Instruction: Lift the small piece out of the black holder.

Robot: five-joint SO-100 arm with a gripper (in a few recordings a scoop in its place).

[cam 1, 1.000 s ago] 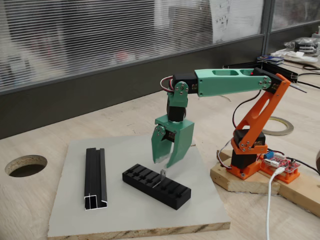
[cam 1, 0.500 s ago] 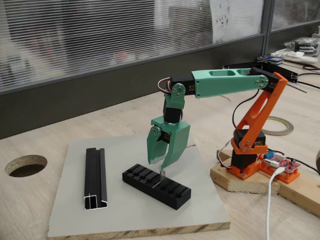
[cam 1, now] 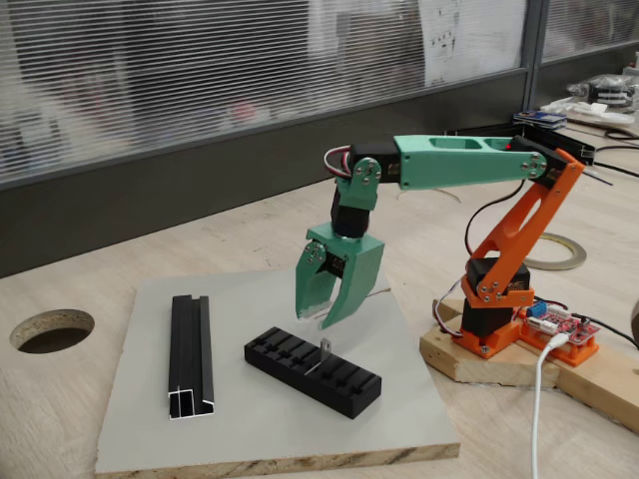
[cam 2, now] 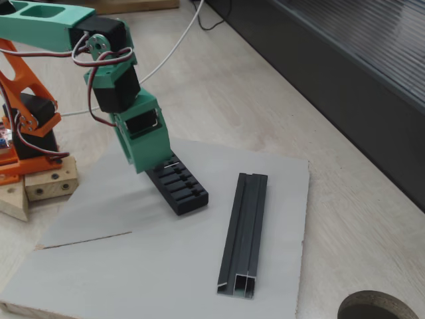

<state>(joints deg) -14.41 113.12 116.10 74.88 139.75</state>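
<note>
Item 1 — gripper (cam 1: 321, 317): green plastic, 2 wedge-shaped fingers pointing down. I see them parted, a narrow-to-middling gap, nothing between them. It hangs above the holder, apart from it; in the other fixed view the gripper (cam 2: 147, 159) covers the holder's far end.

Item 2 — holder (cam 1: 314, 371): flat matte black block, rectangular, its top cut by a row of parallel slots like a comb. It lies at an angle on the board; I also see the holder (cam 2: 179, 189) from the opposite side.

Item 3 — piece (cam 1: 324, 348): thin silver-grey metal strip, standing upright in a slot near the middle of the holder, just below the fingertips and not touching them.

Item 4 — rail (cam 1: 190, 355): long narrow black channel, smooth, with a bright cut end toward the camera. It lies on the board well apart from the holder.

Item 5 — board (cam 1: 250, 429): flat pale grey sheet with a raw wood edge, resting on a light wooden table (cam 1: 60, 419) that has 1 round hole (cam 1: 52, 330).

Item 6 — arm: green forearm, orange upper link (cam 1: 524, 225), base on a wooden block (cam 1: 519, 364).

Room: a dark low wall and horizontal blinds (cam 1: 200, 70) behind the table.
</note>
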